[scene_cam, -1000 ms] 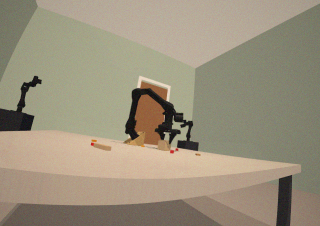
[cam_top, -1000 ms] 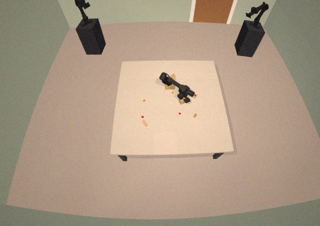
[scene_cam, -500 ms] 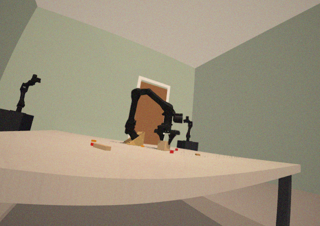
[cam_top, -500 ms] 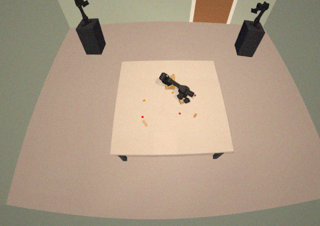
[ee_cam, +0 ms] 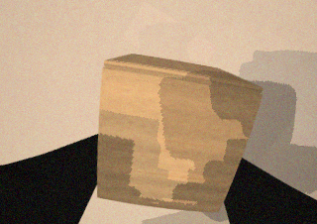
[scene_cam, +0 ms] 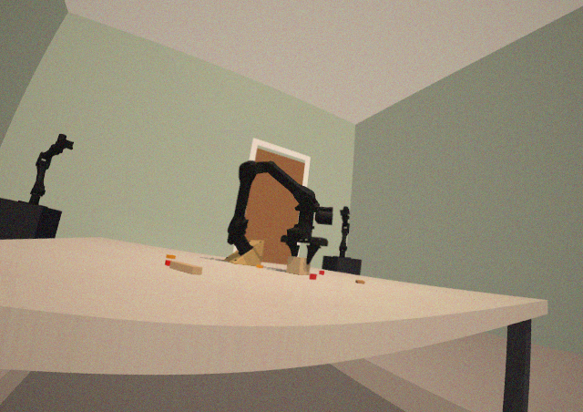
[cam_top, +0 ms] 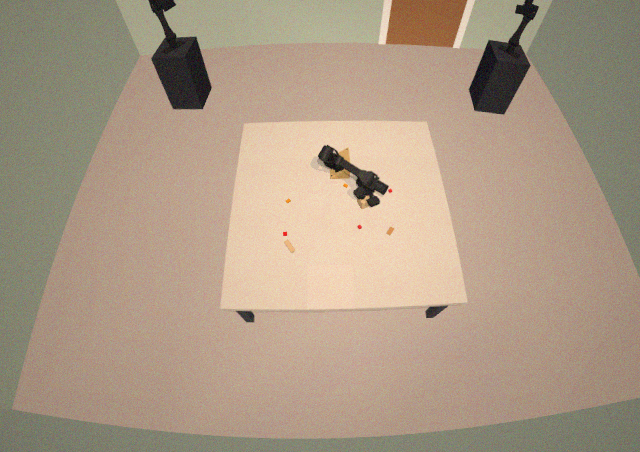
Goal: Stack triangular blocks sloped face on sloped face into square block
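We can read no text, label, brand, number or sign in any of the three views.
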`<state>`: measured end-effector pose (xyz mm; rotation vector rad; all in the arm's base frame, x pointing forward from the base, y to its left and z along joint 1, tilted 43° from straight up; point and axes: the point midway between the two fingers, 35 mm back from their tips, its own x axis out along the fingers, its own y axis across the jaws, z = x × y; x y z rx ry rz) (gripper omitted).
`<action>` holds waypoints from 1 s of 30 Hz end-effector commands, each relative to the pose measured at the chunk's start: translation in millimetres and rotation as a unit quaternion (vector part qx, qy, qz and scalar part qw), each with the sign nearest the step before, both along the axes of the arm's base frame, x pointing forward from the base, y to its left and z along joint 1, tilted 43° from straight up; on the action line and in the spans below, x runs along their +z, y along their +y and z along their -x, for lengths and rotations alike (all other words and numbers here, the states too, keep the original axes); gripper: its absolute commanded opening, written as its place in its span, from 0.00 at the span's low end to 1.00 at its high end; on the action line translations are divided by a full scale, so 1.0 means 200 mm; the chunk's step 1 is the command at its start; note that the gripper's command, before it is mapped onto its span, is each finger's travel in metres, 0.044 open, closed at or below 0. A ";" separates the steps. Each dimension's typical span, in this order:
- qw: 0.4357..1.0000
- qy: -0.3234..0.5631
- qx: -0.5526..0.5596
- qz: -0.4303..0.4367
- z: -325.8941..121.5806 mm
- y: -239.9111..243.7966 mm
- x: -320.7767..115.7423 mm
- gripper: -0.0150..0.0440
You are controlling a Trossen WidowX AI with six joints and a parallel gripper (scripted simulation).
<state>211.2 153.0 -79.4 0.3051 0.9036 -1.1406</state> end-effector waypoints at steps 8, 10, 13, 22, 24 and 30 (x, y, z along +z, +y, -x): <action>1.000 0.000 0.000 0.000 0.00 0.00 0.00 0.25; 1.000 0.000 0.000 0.000 0.00 0.00 0.00 0.25; 1.000 0.000 0.001 0.000 0.00 0.00 0.00 0.25; 1.000 0.000 0.000 0.000 0.00 0.00 0.00 0.57; 1.000 0.000 0.000 0.000 0.00 0.00 0.00 0.65; 1.000 0.000 0.000 0.000 0.00 0.00 0.00 0.92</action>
